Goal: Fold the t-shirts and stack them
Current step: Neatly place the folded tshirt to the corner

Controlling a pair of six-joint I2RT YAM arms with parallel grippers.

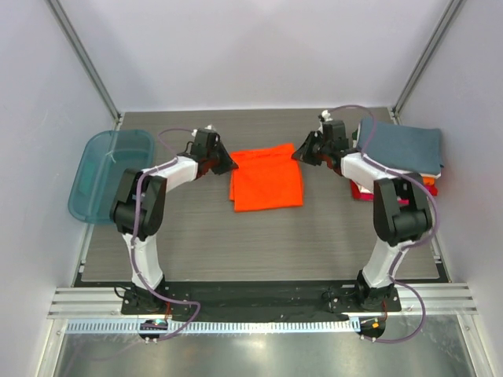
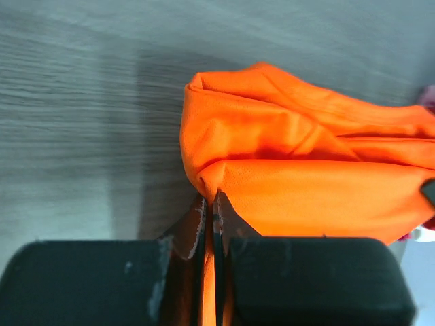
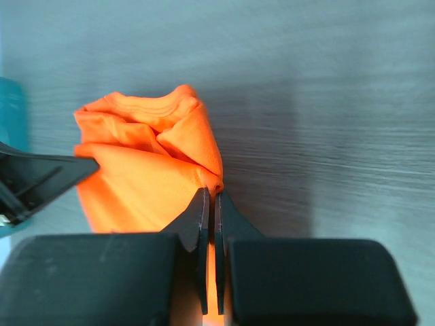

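A bright orange t-shirt lies partly folded in the middle of the table. My left gripper is shut on its far left corner; in the left wrist view the orange t-shirt bunches ahead of the gripper. My right gripper is shut on its far right corner; in the right wrist view the orange t-shirt is pinched between the jaws of the gripper. A stack of folded t-shirts stands at the right, with a slate blue-grey one on top and crimson and orange edges below.
A translucent teal tub stands at the left edge of the table. The wood-grain table is enclosed by white walls. The left gripper's dark tip shows at the left edge of the right wrist view.
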